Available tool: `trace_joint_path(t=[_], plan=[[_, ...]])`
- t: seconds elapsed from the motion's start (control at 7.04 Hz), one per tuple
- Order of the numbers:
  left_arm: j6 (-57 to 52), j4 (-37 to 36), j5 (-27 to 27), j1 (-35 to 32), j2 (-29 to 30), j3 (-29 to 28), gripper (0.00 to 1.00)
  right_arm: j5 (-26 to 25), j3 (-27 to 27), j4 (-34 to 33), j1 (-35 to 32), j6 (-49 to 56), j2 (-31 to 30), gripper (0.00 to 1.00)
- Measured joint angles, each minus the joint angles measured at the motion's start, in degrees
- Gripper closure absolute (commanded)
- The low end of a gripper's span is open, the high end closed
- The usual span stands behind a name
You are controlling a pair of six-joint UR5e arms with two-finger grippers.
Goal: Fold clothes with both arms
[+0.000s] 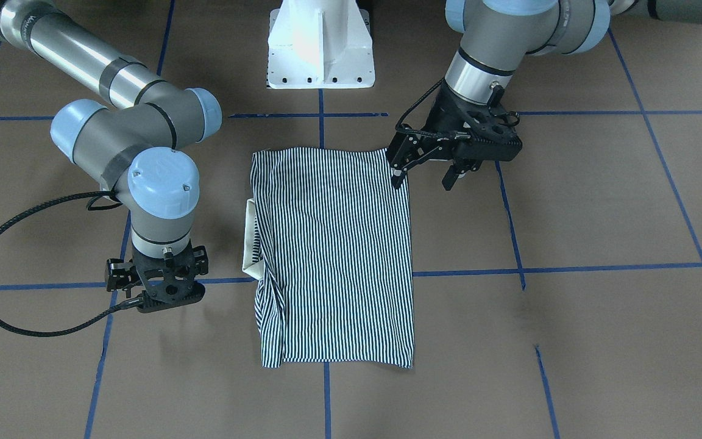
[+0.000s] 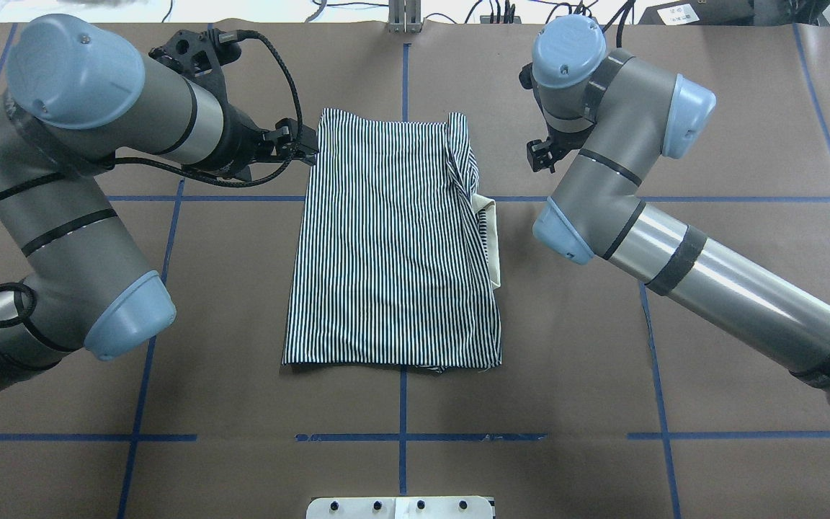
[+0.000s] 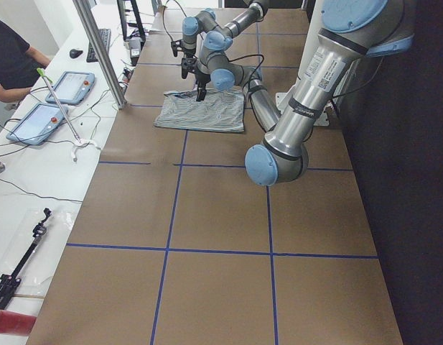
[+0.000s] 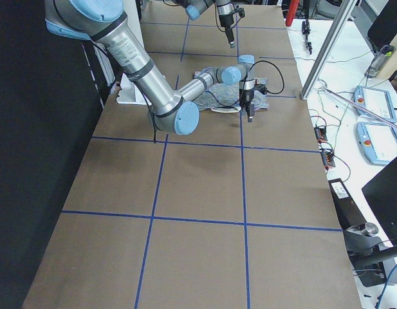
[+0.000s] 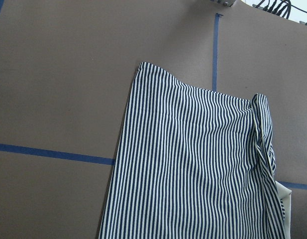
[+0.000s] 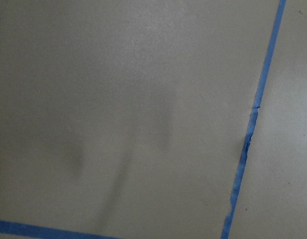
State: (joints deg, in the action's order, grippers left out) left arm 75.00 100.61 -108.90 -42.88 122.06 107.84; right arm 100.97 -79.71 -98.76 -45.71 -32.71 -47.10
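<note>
Lying folded, striped shirt [image 1: 333, 256], left pincer [image 1: 424, 179] spread alongside

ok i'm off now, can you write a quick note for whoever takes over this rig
Left gripper: open, holding nothing, hovering above the left edge of the navy-and-white striped polo shirt.
Right gripper: over bare brown paper-covered table beside the shirt's cream collar; jaws open.
Done: shirt lies flat mid-table, folded into a rectangle, collar poking out on the robot's right.
Left to do: probably one more fold.
</note>
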Motion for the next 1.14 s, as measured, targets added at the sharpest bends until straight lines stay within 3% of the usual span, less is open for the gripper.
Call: trace_joint_path(t=[0.28, 0.57, 1.14], plan=[[-0.6, -0.4, 0.0, -0.8, 0.0, 0.0, 0.0, 0.7, 7.3, -0.5, 0.9, -1.8, 8.7, 0.0], [-6.2, -2.8, -0.3, -3.0, -1.9, 1.3, 0.0, 0.6, 14.8, 4.0, 4.0, -6.6, 14.0, 0.0], [-14.2, -4.6, -1.6, -6.4, -5.9, 3.5, 0.0, -0.7, 17.1, 6.3, 7.9, -10.0, 14.3, 0.0]])
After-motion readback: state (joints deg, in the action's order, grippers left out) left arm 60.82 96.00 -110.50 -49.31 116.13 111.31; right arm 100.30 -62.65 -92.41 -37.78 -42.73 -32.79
